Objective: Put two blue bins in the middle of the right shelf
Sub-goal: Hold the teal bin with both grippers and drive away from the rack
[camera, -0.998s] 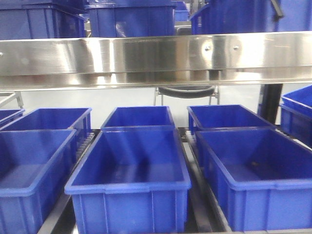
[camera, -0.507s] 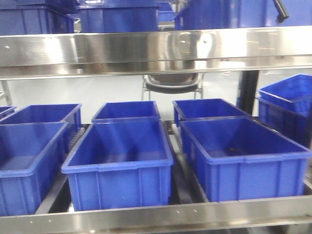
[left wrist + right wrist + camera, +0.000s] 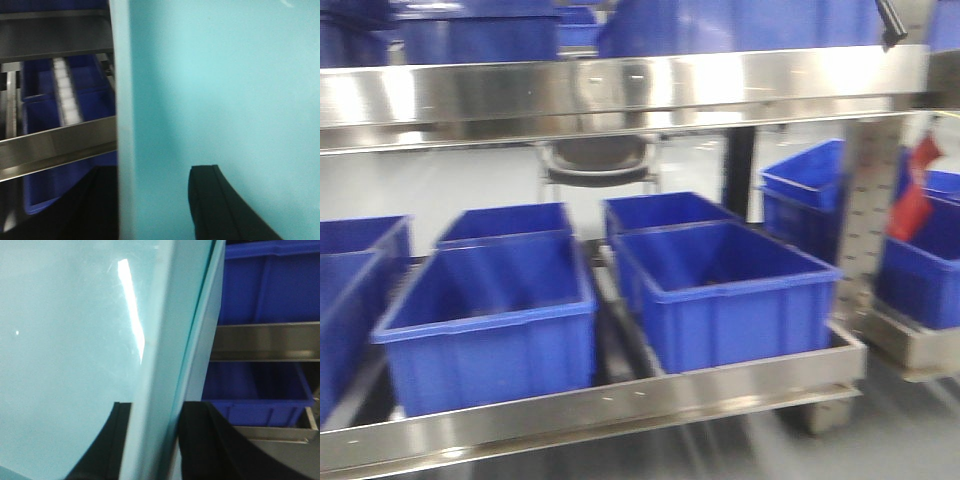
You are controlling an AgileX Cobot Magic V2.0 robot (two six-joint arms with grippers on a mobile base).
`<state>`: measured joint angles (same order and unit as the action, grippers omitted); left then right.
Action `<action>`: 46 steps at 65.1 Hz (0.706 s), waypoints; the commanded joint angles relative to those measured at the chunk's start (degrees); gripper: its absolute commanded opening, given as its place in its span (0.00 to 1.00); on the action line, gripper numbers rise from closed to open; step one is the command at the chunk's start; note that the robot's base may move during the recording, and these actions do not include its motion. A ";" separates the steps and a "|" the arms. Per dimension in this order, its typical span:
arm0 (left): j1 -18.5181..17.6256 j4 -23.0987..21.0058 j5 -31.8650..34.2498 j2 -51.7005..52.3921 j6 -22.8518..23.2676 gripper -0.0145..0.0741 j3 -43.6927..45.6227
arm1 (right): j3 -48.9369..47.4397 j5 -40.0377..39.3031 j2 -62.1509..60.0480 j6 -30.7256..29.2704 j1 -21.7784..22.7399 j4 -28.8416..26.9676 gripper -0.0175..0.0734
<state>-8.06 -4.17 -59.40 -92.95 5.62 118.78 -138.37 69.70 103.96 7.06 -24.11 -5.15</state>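
Both wrist views are filled by a pale cyan wall, seemingly the washed-out side of a blue bin (image 3: 225, 90) (image 3: 65, 340). My left gripper (image 3: 155, 170) has one black finger on each side of the wall's edge. My right gripper (image 3: 156, 405) straddles the rim the same way, fingers tight against it. In the front view a black piece of my arm (image 3: 890, 20) shows at the top right, beside a blue mass along the top edge. The right shelf (image 3: 910, 345) enters at the right, with blue bins (image 3: 920, 270) on it.
The near steel shelf (image 3: 620, 395) carries several open blue bins (image 3: 720, 290) in rows, under a shiny steel beam (image 3: 620, 90). A perforated steel post (image 3: 865, 220) with a red tag (image 3: 915, 200) stands between the shelves. A chair (image 3: 595, 160) is behind.
The shelf and its bins have slid left and shrunk in the front view. The right shelf, its post and the red tag have come into sight. The black arm piece kept its place.
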 commanded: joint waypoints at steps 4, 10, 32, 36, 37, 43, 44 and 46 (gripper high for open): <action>0.07 -0.57 3.48 1.01 -2.41 0.04 0.80 | -1.01 -4.13 -1.29 -1.24 0.44 1.29 0.02; 0.07 -0.57 3.48 1.01 -2.41 0.04 0.80 | -1.01 -4.13 -1.29 -1.24 0.44 1.29 0.02; 0.07 -0.57 3.48 1.01 -2.41 0.04 0.80 | -1.01 -4.13 -1.29 -1.24 0.44 1.29 0.02; 0.07 -0.57 3.48 1.01 -2.41 0.04 0.80 | -1.01 -4.13 -1.29 -1.24 0.44 1.29 0.02; 0.07 -0.57 3.48 1.01 -2.41 0.04 0.80 | -1.01 -4.13 -1.29 -1.24 0.44 1.29 0.02; 0.07 -0.57 3.48 1.01 -2.41 0.04 0.80 | -1.01 -4.13 -1.29 -1.24 0.44 1.29 0.02; 0.07 -0.57 3.48 1.01 -2.41 0.04 0.80 | -1.01 -4.13 -1.29 -1.24 0.44 1.29 0.02; 0.07 -0.57 3.48 1.01 -2.41 0.04 0.80 | -1.01 -4.13 -1.29 -1.24 0.44 1.29 0.02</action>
<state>-8.06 -4.17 -59.29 -92.95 5.62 118.78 -138.37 69.79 103.96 7.17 -24.11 -5.15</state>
